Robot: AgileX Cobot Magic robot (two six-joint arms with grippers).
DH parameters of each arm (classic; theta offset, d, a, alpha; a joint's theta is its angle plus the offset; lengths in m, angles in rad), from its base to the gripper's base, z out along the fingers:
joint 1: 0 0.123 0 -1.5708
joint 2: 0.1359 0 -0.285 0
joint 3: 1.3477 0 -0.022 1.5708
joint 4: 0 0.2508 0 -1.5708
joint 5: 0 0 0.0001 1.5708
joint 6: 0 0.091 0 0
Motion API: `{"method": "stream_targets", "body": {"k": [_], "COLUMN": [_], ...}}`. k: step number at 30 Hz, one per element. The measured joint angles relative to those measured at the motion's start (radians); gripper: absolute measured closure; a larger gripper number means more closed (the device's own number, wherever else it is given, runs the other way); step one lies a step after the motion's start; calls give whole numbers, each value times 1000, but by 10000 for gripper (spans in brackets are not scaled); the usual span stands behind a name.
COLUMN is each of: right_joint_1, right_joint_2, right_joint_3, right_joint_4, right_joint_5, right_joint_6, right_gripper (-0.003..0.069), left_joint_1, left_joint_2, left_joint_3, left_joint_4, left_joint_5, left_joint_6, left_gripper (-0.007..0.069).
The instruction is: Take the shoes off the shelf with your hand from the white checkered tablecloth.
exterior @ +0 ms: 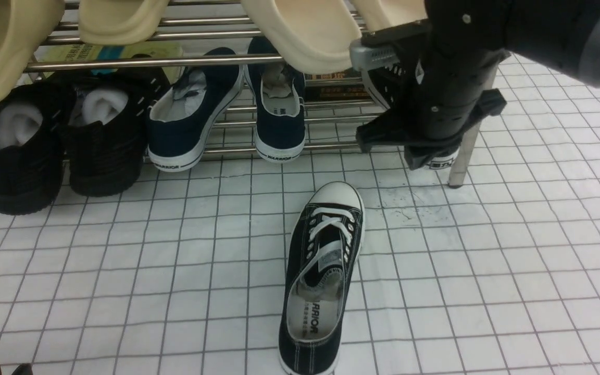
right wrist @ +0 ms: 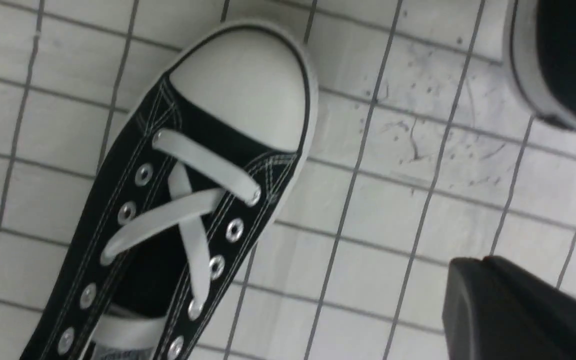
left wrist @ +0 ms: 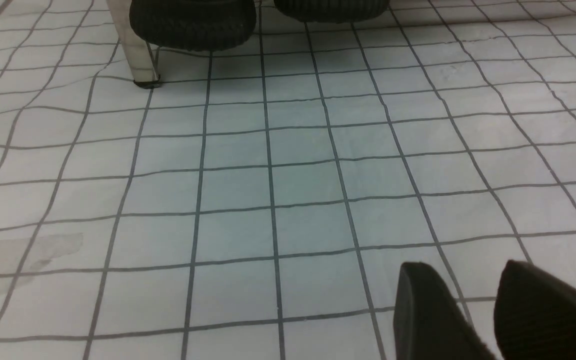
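Chrome shelf holds navy plimsolls and black chunky shoes. One black canvas sneaker lies on the checkered tablecloth. The right gripper has its jaws pressed together and empty; the left gripper has its jaws slightly spread.

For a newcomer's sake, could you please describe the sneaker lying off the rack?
In front of the shiny chrome shoe rack, alone on the white checkered tablecloth, lies a black canvas sneaker. Only it shows a white toe cap and white laces.

The right arm reaches in from the right at the far side, its wrist bent downward. The right gripper points down with its jaws drawn together and empty. The left gripper sits low at the near left, its fingers parted, holding nothing.
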Motion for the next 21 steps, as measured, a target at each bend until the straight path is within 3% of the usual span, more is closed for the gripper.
{"method": "stream_targets", "body": {"k": [2, 8, 12, 21], "right_joint_1": [-3, -6, -9, -11], "right_joint_2": [0, 3, 22, 128], "right_joint_3": [0, 0, -2, -5], "right_joint_4": [-8, -151, -228, -300], "right_joint_5": [-21, -138, -155, -223], "right_joint_6": [-13, -48, -48, -49], "right_gripper": [576, 349, 262, 245], "left_joint_1": [0, 0, 0, 0], "left_joint_2": [0, 0, 0, 0], "left_joint_3": [0, 0, 0, 0], "left_joint_4": [0, 0, 0, 0], "left_joint_5": [0, 0, 0, 0], "left_joint_6": [0, 0, 0, 0], "left_gripper": [384, 384, 384, 384]}}
